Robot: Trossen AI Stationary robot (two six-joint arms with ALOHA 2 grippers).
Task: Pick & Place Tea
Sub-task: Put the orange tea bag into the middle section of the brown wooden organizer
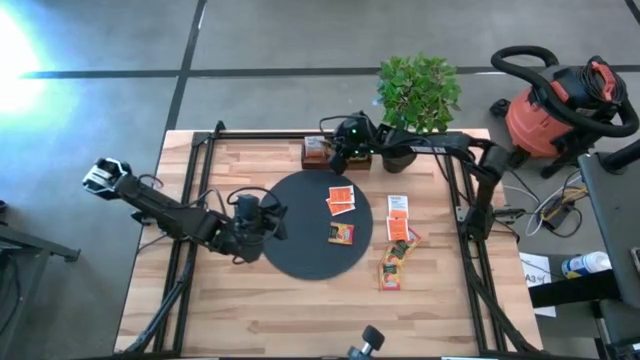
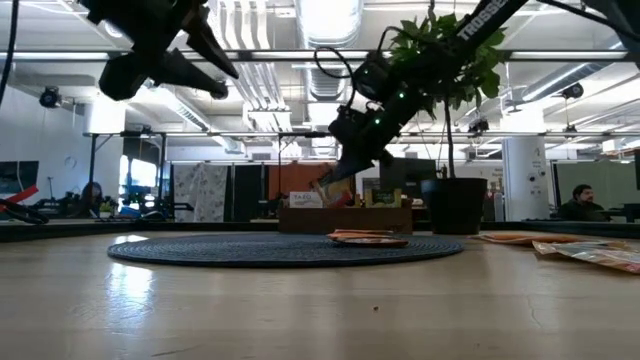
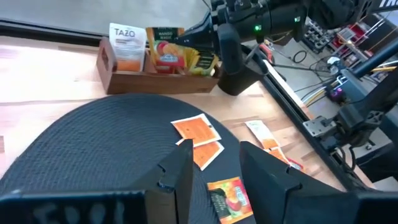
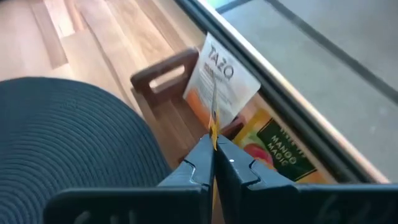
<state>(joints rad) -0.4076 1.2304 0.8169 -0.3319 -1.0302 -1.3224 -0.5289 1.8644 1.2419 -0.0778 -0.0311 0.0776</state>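
Observation:
Orange-red tea sachets (image 1: pixel 340 200) and a darker one (image 1: pixel 341 234) lie flat on the round black mat (image 1: pixel 300 250). Several more sachets (image 1: pixel 396 250) lie on the wood to its right. At the far edge stands the wooden box (image 1: pixel 314 152), holding upright sachets (image 4: pixel 224 78). My right gripper (image 1: pixel 334 160) hangs over the box, shut on a thin yellow sachet (image 4: pixel 213 127). Above the mat's left part my left gripper (image 3: pixel 214 165) stands open with nothing between its fingers. My right gripper pinches the yellow sachet between its two fingers (image 4: pixel 199 163), at the near end (image 4: pixel 214 138) of the flat packet, which shows edge-on. The fingers slant down from the table's right side. The sachet juts out past the fingertips over the box; whether it touches the box, I cannot tell.
A potted plant (image 1: pixel 418 95) stands at the far edge just right of the box, its black pot (image 2: pixel 455 205) close to my right arm. Black frame rails (image 1: pixel 190 190) run along both sides of the table. A red shop vacuum (image 1: pixel 560 105) stands off the table.

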